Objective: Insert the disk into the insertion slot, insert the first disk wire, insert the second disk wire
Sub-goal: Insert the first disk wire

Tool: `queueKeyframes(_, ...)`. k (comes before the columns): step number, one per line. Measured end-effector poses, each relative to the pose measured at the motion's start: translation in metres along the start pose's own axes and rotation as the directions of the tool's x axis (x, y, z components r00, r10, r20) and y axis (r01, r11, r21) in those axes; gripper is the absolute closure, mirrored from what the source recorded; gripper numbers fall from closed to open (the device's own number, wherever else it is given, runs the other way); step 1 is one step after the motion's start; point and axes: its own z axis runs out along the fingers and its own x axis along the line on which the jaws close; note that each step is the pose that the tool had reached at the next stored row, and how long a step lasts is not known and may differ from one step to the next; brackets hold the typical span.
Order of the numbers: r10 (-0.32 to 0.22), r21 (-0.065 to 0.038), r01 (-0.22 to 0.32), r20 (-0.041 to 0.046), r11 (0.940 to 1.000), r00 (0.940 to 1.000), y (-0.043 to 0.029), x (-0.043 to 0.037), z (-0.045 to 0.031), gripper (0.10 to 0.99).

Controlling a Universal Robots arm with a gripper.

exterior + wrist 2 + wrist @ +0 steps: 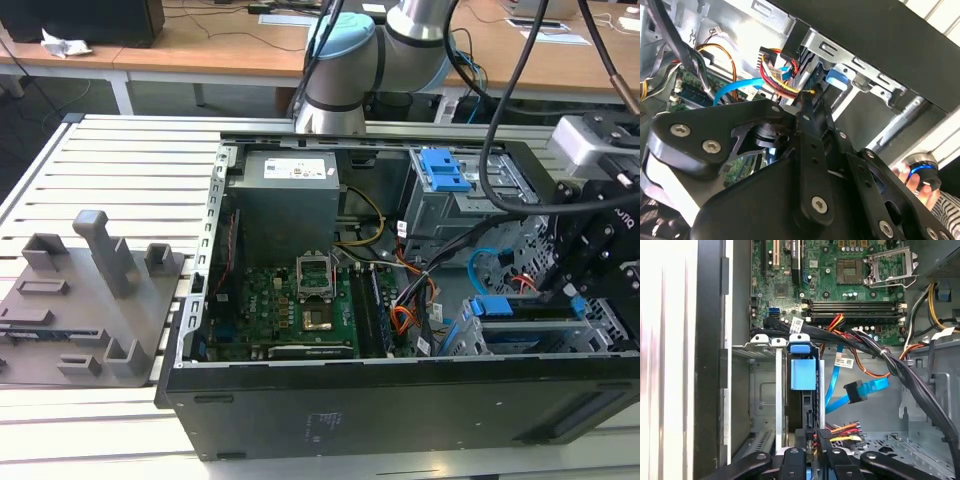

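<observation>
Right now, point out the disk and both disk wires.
the disk (803, 374): first wrist view, blue carrier face.
the first disk wire (844, 430): first wrist view, coloured strands.
the second disk wire (856, 391): first wrist view, dark plug.

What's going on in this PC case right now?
The arm's gripper is down at one end of the disk, which already sits in the insertion slot. The plug of the first disk wire is right at the gripper, by the disk; whether it is seated is unclear. The second disk wire hangs loose, unplugged.
</observation>
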Motion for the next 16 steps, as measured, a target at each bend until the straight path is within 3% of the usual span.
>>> queueKeyframes(2,0.000,0.000,0.000,-0.0002,1.0000,1.0000,0.0012,-0.0002,-0.0162,0.851)
queueKeyframes(3,0.000,0.000,0.000,-0.0004,1.0000,1.0000,0.0015,-0.0008,-0.0194,0.863)
queueKeyframes(4,0.000,0.000,0.000,-0.0003,1.0000,1.0000,0.0015,-0.0012,-0.0209,0.929)
queueKeyframes(5,0.000,0.000,0.000,-0.0003,1.0000,1.0000,0.0016,-0.0015,-0.0217,0.980)
queueKeyframes(13,0.000,0.000,0.000,-0.0004,1.0000,1.0000,0.0018,-0.0020,-0.0236,0.980)
queueKeyframes(16,0.000,0.000,0.000,-0.0005,1.0000,1.0000,0.0053,-0.0019,-0.0234,0.980)
